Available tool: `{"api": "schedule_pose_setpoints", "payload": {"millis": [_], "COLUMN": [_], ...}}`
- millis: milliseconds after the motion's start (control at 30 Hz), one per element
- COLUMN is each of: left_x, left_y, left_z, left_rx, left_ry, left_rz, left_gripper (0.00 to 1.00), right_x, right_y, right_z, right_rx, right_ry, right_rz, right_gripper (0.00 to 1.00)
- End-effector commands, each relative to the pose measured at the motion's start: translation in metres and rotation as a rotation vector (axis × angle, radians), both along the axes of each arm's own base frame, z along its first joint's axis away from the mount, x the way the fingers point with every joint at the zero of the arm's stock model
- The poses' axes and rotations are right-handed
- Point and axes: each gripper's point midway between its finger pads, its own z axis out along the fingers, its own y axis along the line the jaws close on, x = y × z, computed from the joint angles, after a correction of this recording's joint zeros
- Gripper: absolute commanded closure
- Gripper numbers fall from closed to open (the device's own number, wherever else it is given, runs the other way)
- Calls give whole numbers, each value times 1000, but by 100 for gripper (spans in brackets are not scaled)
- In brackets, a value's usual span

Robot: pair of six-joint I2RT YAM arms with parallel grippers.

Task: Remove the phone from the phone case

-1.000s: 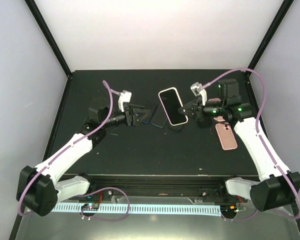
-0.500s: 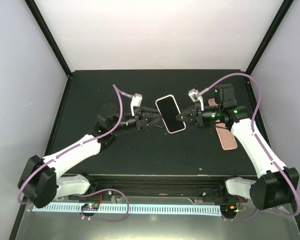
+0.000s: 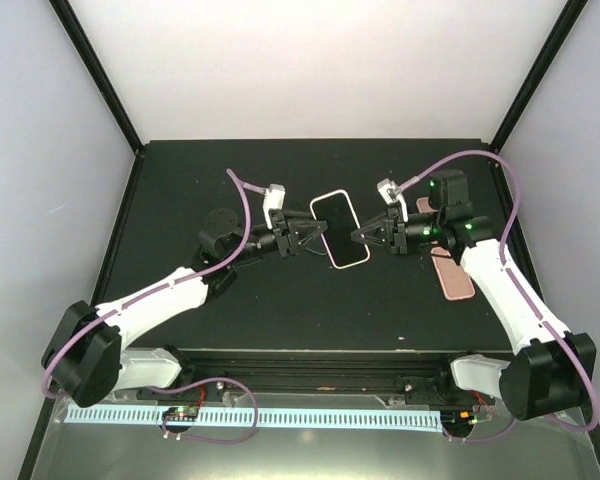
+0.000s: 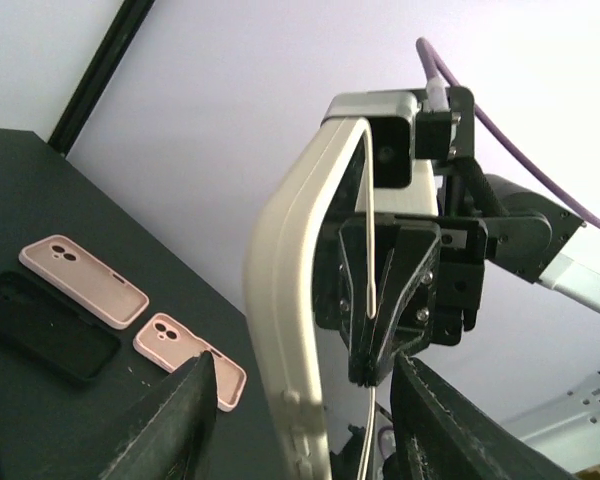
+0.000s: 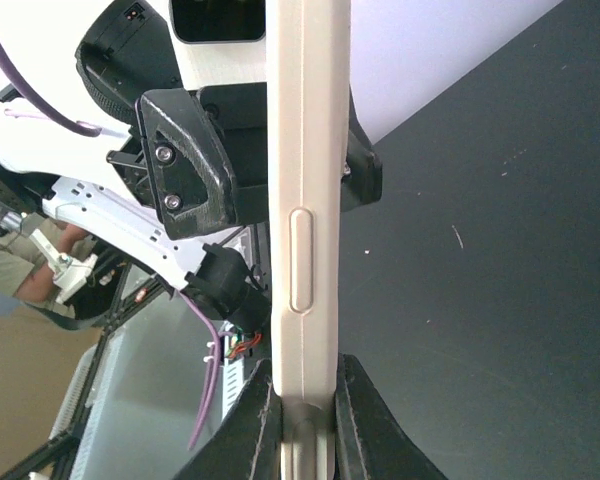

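right claw [image 3: 360, 236]: clamped tight on the near edge of the black-screened smartphone [image 3: 338, 240], held off the black table [image 3: 280, 310] in its cream rubbery case [image 5: 302, 250]. left claw [image 4: 300, 380]: half open, fingers [image 4: 185, 420] straddling the opposite edge, gaps either side. a second earlier it stood wider, well left of the phone.

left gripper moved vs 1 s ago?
Yes. In the top view the left gripper has shifted right, toward the cased phone. Its open jaws now straddle the left edge of the cased phone.
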Motion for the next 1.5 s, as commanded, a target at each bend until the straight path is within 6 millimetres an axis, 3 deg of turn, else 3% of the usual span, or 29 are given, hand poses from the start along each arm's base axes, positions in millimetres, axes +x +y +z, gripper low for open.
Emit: {"api": "schedule_pose_setpoints", "payload": {"millis": [0, 300, 367, 500, 767, 867, 933, 1100, 1200, 1300, 1467], "left_x": [3, -10, -6, -9, -12, -13, -14, -18, -18, -21, -48], "left_y": [1, -7, -11, -15, -20, -22, -22, -18, -12, 4, 12], "left_z": [24, 33, 27, 32, 43, 44, 45, 43, 34, 37, 34], "left_rx": [-36, -60, -53, -66, -94, -92, -95, -59, 4, 52, 104], "left_ry": [-87, -112, -92, -107, -116, -124, -123, -127, -119, -139, -170], "left_rz": [33, -69, -75, -110, -156, -175, -180, -187, -181, -167, -301], "left_gripper": [52, 65, 66, 75, 76, 94, 98, 98, 98, 98, 98], "right_x": [-9, -10, -9, -9, -8, -7, -7, -2, -7, -20, -38], "right_y": [1, 2, 3, 3, 3, 3, 2, -2, -7, -15, -26], "right_z": [13, 12, 11, 8, 6, 5, 6, 6, 11, 3, -28], "right_rx": [58, 75, 75, 73, 69, 62, 50, -32, -115, -206, -306], "right_ry": [-36, -13, -8, 0, 3, 6, 3, -60, -166, -308, -381], "right_rz": [41, 61, 62, 61, 58, 51, 44, 5, 18, 93, 187], "right_gripper": [99, 99, 99, 99, 99, 98, 98, 77, 52, 36, 35]}}
